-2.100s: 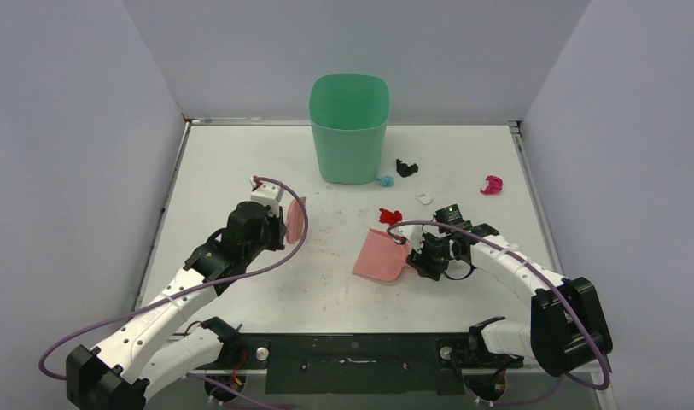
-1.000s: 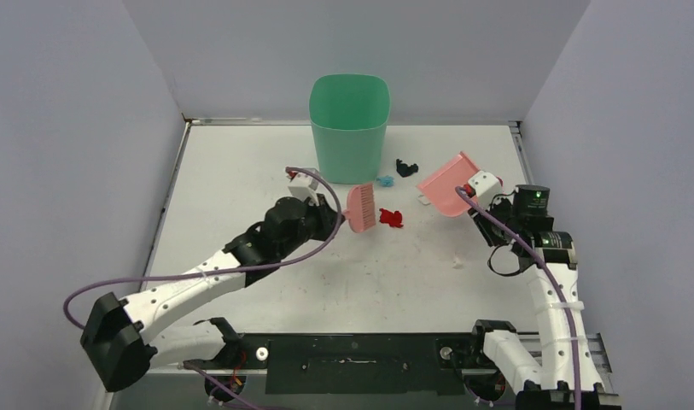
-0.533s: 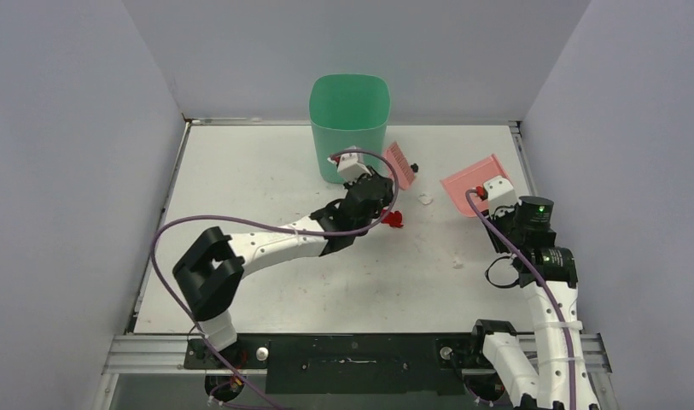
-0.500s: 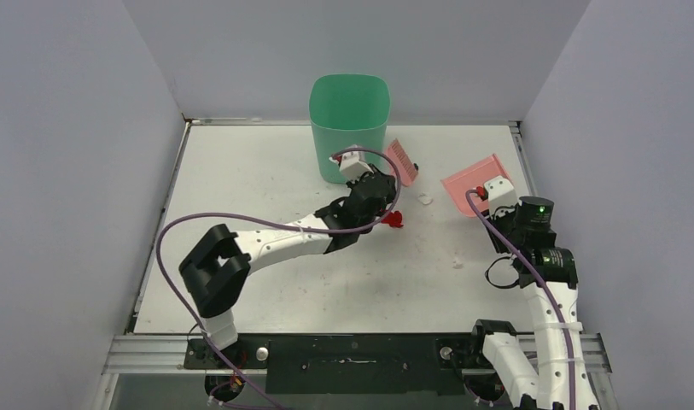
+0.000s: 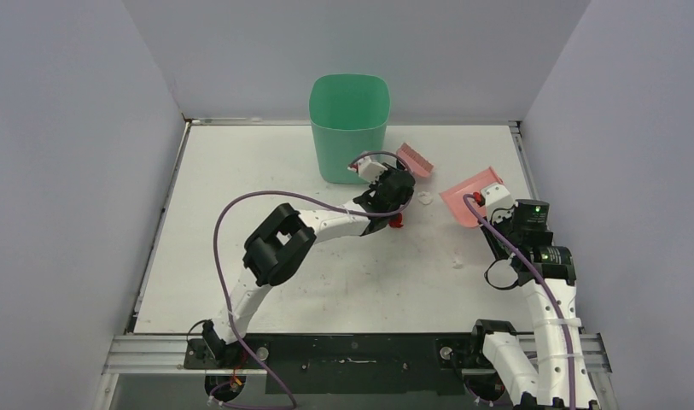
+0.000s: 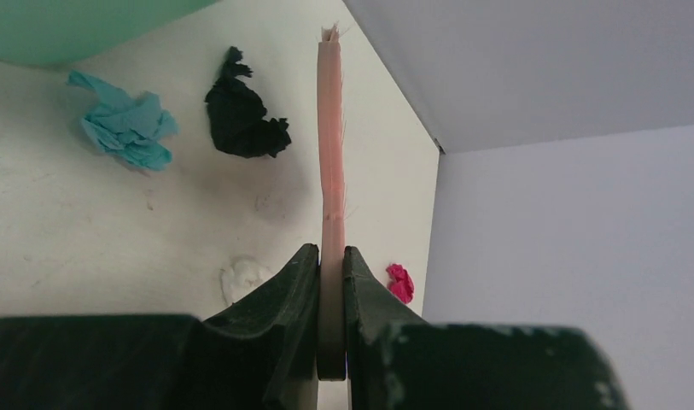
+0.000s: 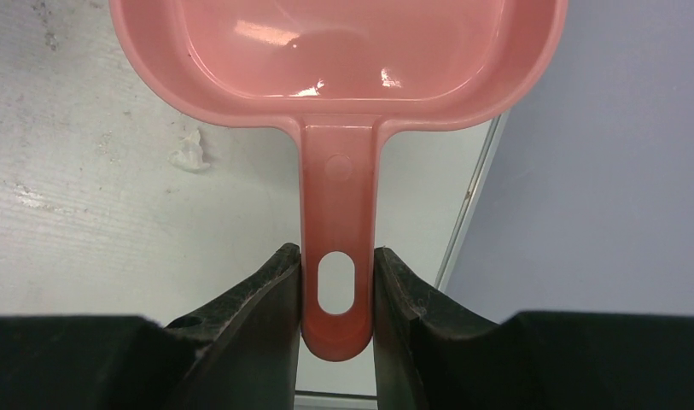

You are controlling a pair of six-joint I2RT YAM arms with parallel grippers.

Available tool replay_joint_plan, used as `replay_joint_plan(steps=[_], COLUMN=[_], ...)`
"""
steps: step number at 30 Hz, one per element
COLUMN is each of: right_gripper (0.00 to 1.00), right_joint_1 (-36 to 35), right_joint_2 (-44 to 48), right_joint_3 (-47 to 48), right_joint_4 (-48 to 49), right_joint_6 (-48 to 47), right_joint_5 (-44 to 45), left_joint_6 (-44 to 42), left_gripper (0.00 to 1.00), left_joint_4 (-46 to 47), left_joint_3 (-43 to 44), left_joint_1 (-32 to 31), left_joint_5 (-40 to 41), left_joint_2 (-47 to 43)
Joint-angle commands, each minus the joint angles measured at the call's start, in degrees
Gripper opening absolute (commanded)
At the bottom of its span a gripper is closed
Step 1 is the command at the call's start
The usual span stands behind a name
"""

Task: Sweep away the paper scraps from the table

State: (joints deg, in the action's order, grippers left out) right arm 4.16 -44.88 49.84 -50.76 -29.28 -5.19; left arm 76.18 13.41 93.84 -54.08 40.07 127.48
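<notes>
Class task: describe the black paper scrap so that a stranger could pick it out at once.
Start at the green bin. Beside its base on the table lie two crumpled scraps. The black scrap lies between the light blue scrap and the pink brush, the only dark one.

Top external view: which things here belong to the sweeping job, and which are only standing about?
Belong to the job: black scrap, light blue scrap, white scrap, magenta scrap, red scrap; brush in left gripper; dustpan in right gripper; table; probably green bin.
Only standing about: grey walls, black base rail.
</notes>
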Motion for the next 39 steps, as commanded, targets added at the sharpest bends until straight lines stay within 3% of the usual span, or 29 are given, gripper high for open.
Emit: replay_joint_plan(steps=[1, 7, 11, 19, 27, 34, 37, 39], right_gripper=[0.05, 0.05, 0.05, 0.05, 0.05, 0.05, 0.05, 0.05], right_joint_1=[0.46, 0.44, 0.46, 0.43, 0.38, 0.41, 0.43, 0.47], right_joint_2=[0.96, 1.45, 1.81, 1.92, 1.62, 2.74, 3.21, 3.22], right_joint_3=[3.72, 3.50, 2.53, 1.16, 1.98, 3.34, 3.94, 4.47], right_joint_4=[-1.26, -2.06, -1.54, -0.27, 0.51, -0.66, -1.82, -2.58], right_joint_6=[-0.03, -0.57, -1.44, -3.67, -2.41, -0.97, -0.90, -0.52], right_joint_5=[0.74, -0.50, -0.65, -2.18, -5.12, -5.43, -4.20, -3.16], left_joint_6=[10.80, 17.88, 21.16, 25.80, 31.61, 28.32, 22.64, 14.15], left_gripper=[0.00, 0.00, 0.00, 0.00, 0.00, 0.00, 0.00, 0.00], left_joint_4=[-2.82, -5.34, -5.78, -5.01, -18.97, -26.27, -25.24, -19.51], left_joint_3=[4.24, -4.63, -11.25, -32.55, -46.08, -56.01, -58.24, -59.28], left_joint_1=[2.44, 2.10, 1.59, 0.73, -0.96, -2.23, -2.34, -2.50], left_joint_5=[-1.05, 3.35, 2.20, 1.26, -1.71, 0.59, 2.77, 3.13], left_joint_2=[3.26, -1.31, -4.70, -15.36, -29.59, -48.05, -57.39, -62.47])
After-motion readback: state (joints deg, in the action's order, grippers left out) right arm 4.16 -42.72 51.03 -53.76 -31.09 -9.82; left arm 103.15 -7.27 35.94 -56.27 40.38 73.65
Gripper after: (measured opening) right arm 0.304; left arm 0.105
